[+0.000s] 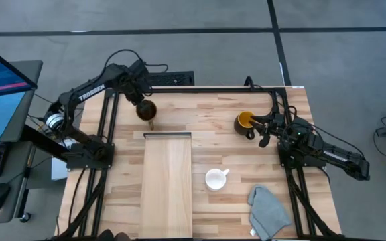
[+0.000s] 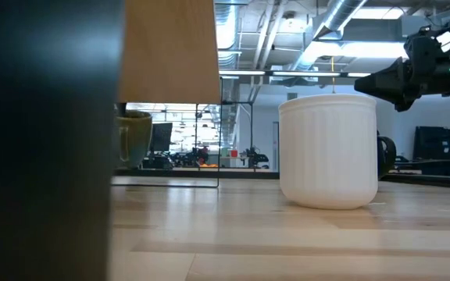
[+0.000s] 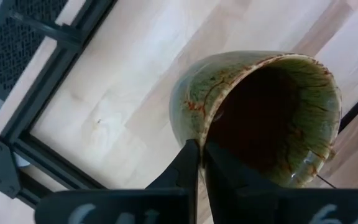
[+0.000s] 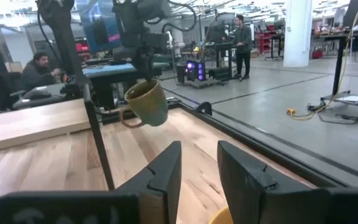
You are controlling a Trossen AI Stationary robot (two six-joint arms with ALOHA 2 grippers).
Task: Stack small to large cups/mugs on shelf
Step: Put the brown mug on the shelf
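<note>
Stacking has not begun: we see the left claw point(image 1: 145, 107) gripping the brown mug point(image 1: 147, 110) lifted beyond the bare shelf point(image 1: 167, 184), the right claw point(image 1: 265, 130) open beside the yellow-lined mug point(image 1: 245, 122), and the white mug point(image 1: 215, 179) on the table point(image 1: 213, 110).

"TROSSEN" in white letters along the left arm point(image 1: 92, 92), as seen from above

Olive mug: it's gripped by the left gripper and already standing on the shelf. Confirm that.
Half right. The left gripper is shut on the olive mug's rim, but the mug isn't on the shelf. The right wrist view shows it hanging tilted in the air above the table, beyond the shelf's far end.
</note>
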